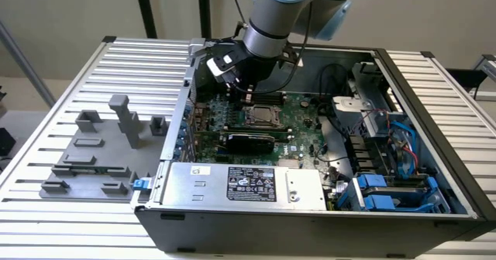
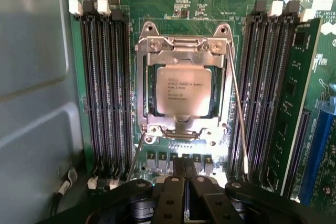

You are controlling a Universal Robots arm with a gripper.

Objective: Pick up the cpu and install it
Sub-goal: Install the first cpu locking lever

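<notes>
Inside the case (image 1: 310, 237), mid-motherboard (image 2: 152, 3) between two banks of memory slots (image 2: 105, 87), I see the cpu (image 2: 184, 92) lying flat in its socket (image 2: 184, 47), silver plate and print facing up, with the metal frame around it. My gripper (image 2: 184, 167) hangs above it without touching, set off toward the case's left end in the exterior view. Its fingers are pressed together and hold nothing. The cpu looks near square, so I can tell no long axis; its edges run parallel to the slots.
</notes>
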